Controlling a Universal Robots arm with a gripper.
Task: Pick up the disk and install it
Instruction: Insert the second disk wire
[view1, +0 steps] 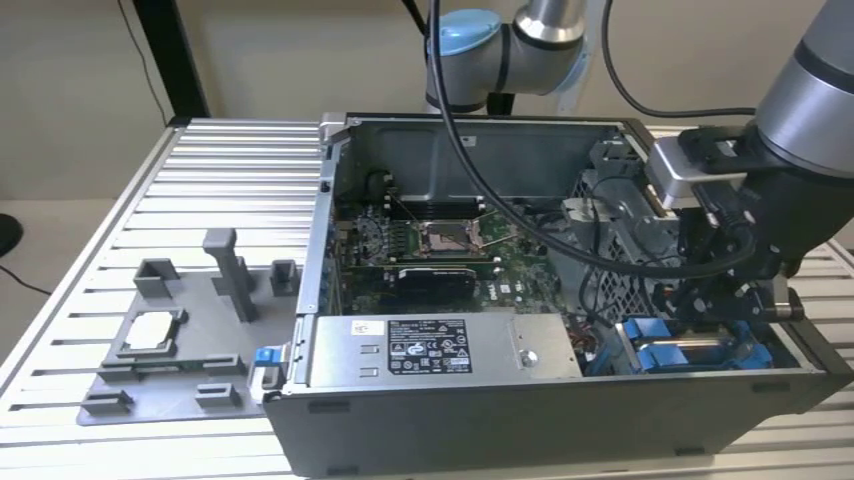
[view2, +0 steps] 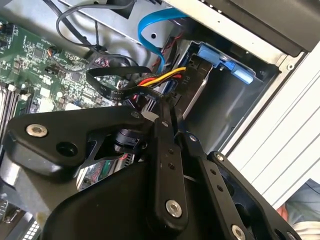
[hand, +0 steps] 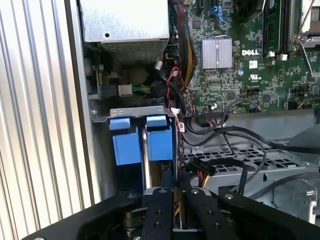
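The disk (hand: 161, 144) stands on edge in the drive bay at the case's front corner on the exterior view's right, its blue carrier (view1: 663, 332) showing beside a second blue carrier (hand: 126, 147). In the second wrist view the disk (view2: 196, 92) shows as a silver side under a blue carrier end. My gripper (view1: 705, 312) hangs inside the case right above that bay. Its two black fingers (hand: 159, 210) lie close together, shut, with nothing between them. The fingertips sit just at the disk's outer end; I cannot tell whether they touch it.
The open computer case (view1: 534, 425) rests on a slatted aluminium table (view1: 214, 170). A grey power supply box (view1: 441, 345) lies at the front, the motherboard (view1: 441, 250) behind it. Loose cables (hand: 220, 135) run beside the bay. A grey fixture (view1: 174, 350) with a small silver chip (view1: 150, 330) sits on the exterior view's left.
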